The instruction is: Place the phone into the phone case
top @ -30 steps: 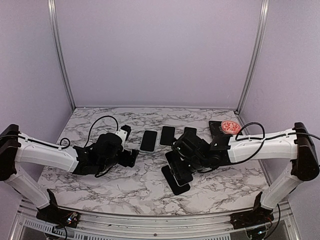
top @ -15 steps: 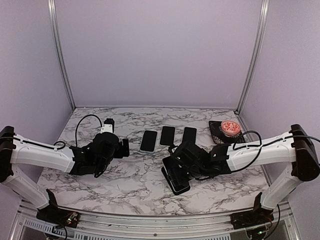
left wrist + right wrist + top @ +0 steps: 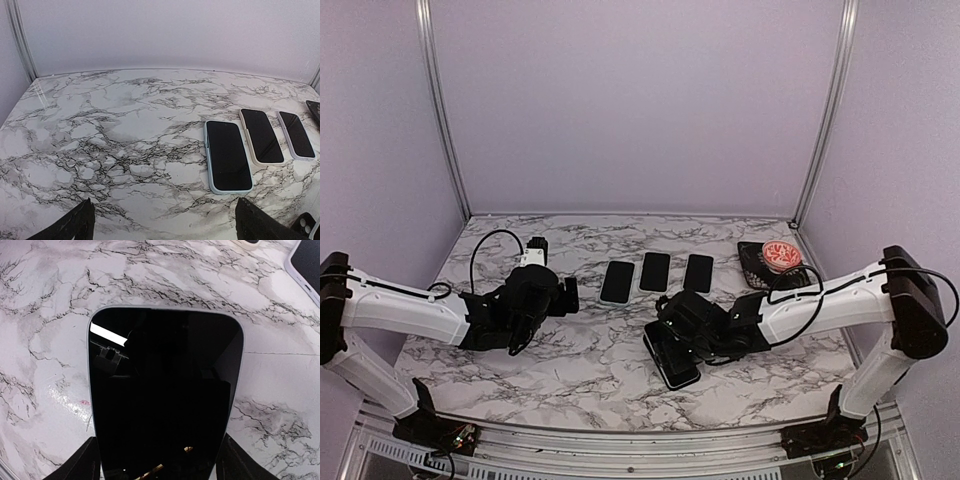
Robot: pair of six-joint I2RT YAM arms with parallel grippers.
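Phone [image 3: 160, 390] | gripped at its sides by right gripper [image 3: 157, 462], low over marble table [image 3: 50, 315] | left gripper [image 3: 165, 222] wide, holding nothing

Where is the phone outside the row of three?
The phone lies front-centre in the top view, between the right gripper fingers, just before the phone row.

Left arm [image 3: 410, 310]: wearing white shells, black joints capping both ends.
Right arm [image 3: 845, 292]: wearing matching white shells, a black elbow block bulging at the right edge.
Cables [image 3: 485, 240]: black, looping loosely over each wrist.
Left gripper [image 3: 165, 227]: showing matte black fingers [image 3: 75, 227].
Bases [image 3: 435, 430]: sitting black, thin wires trailing.
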